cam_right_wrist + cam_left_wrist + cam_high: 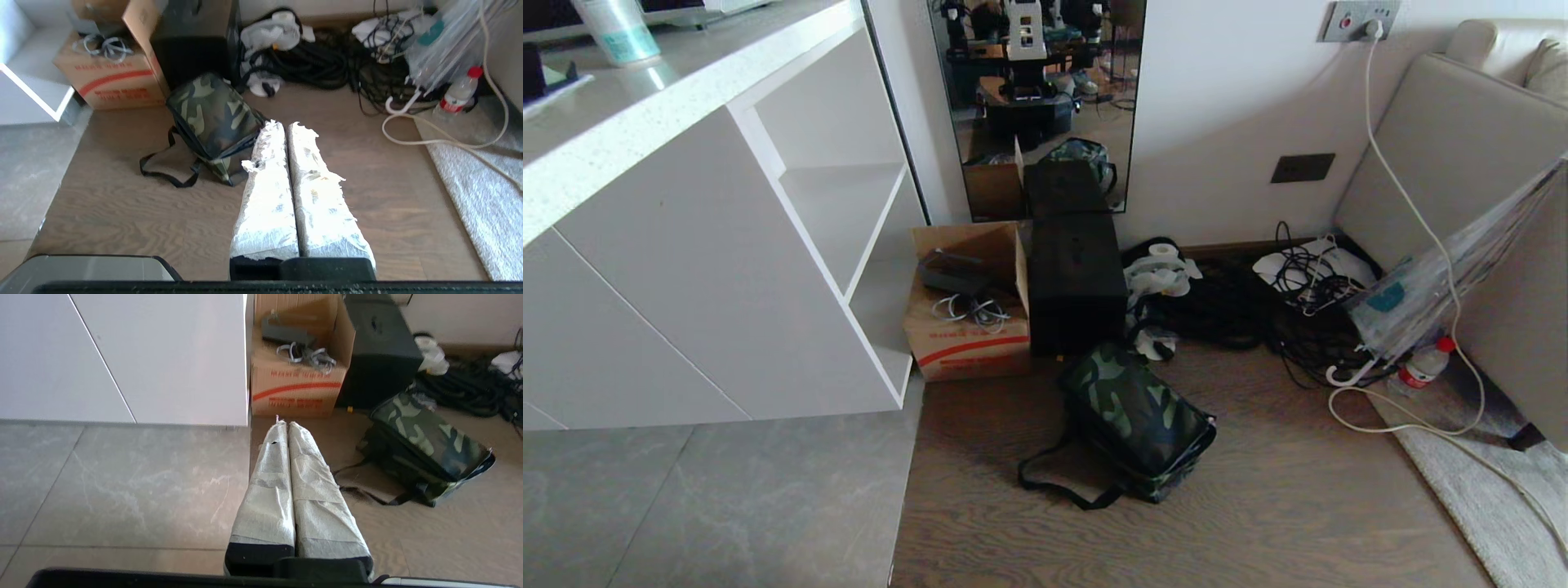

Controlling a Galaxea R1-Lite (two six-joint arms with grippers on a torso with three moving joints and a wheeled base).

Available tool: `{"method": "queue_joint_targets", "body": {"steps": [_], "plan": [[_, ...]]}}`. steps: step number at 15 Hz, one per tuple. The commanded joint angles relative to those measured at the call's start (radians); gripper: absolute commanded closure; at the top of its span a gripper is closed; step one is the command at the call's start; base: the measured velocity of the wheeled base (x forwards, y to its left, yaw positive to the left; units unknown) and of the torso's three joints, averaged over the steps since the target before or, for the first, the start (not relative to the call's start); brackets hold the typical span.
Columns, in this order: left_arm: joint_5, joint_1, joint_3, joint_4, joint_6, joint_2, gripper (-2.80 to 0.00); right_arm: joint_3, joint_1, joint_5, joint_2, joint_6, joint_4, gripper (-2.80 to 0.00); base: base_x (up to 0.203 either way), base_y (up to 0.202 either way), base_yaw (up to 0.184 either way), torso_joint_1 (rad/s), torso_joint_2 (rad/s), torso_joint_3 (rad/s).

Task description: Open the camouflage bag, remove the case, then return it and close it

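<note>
The camouflage bag (1135, 416) lies shut on the wooden floor, its black shoulder strap (1045, 482) trailing toward me. It also shows in the left wrist view (427, 451) and the right wrist view (212, 114). The case is hidden. Neither arm appears in the head view. My left gripper (284, 424) hangs shut and empty above the floor, short of the bag and to its left. My right gripper (284, 124) is shut and empty too, held above the floor on the bag's near right side, apart from it.
A brown cardboard box (968, 327) and a tall plain black box (1074, 282) stand behind the bag against a mirror. White cabinets (727, 269) rise on the left. Black cables (1241, 306), an umbrella (1445, 278), a bottle (1421, 367), a white cord and a rug (1486, 490) lie right.
</note>
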Motion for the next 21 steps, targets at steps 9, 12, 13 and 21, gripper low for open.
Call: {"method": "queue_joint_targets", "body": {"steps": [9, 12, 13, 21], "plan": [[0.000, 0.000, 0.001, 0.000, -0.001, 0.000, 0.00, 0.000, 0.000, 0.000, 0.002, -0.001, 0.000, 0.00, 0.000, 0.000, 0.000, 0.001, 0.00, 0.205], [0.000, 0.000, 0.000, -0.002, -0.001, 0.000, 0.00, 0.000, 0.000, 0.000, 0.002, -0.001, 0.000, 0.00, 0.000, 0.000, 0.000, 0.002, 0.00, 0.203], [0.000, 0.000, 0.001, -0.002, -0.001, 0.000, 0.00, 0.000, 0.000, 0.000, 0.002, -0.001, 0.000, 0.00, 0.000, 0.000, 0.000, -0.002, 0.00, 0.207], [0.000, -0.001, 0.002, -0.005, 0.001, 0.000, 0.00, 0.000, 0.000, 0.000, 0.002, -0.001, 0.000, 0.00, 0.000, 0.000, 0.000, 0.003, 0.00, 0.128]]}}
